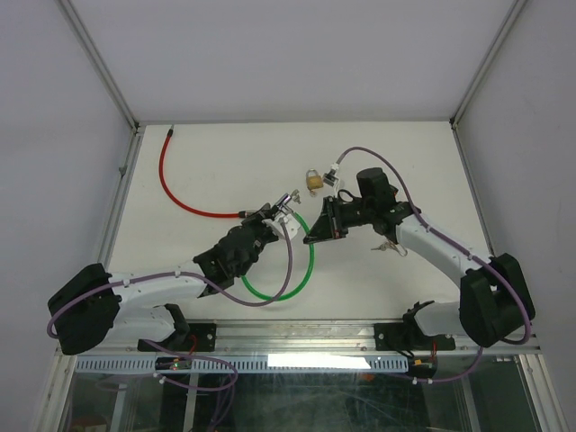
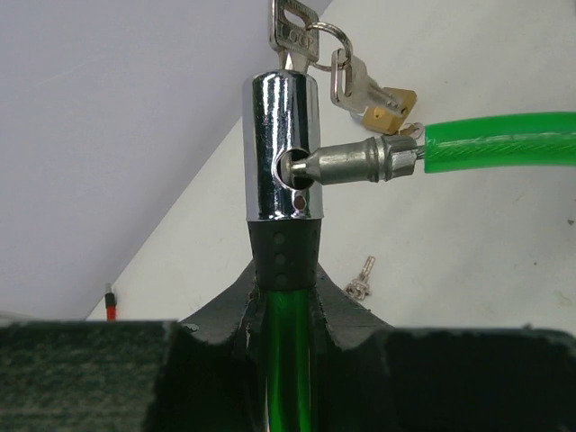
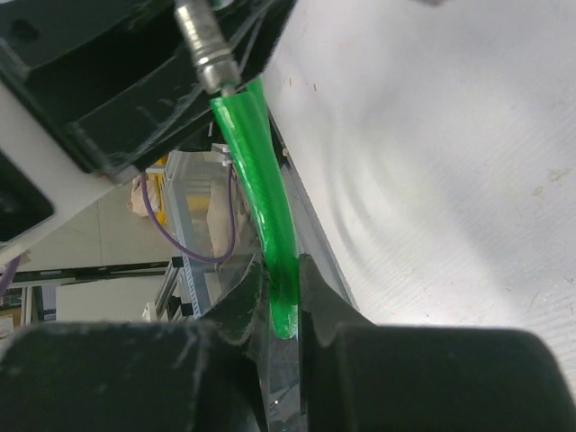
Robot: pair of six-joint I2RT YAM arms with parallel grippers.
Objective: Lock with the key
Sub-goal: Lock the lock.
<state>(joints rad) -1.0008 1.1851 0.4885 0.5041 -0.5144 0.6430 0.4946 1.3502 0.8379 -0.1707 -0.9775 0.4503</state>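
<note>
Standing upright in the clamped left gripper point(image 2: 283, 292), the chrome lock cylinder point(image 2: 281, 144) carries a silver key point(image 2: 292, 31) in its top. The right gripper point(image 3: 283, 292) pinches the green cable point(image 3: 256, 180) behind its steel pin point(image 2: 355, 164).

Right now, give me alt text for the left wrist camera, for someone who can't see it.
The left gripper clamps a green plastic-coated cable just below its shiny chrome lock cylinder, with a silver key in the top. The cable's metal end pin pokes into the cylinder's side hole; a small brass padlock lies beyond.
</note>
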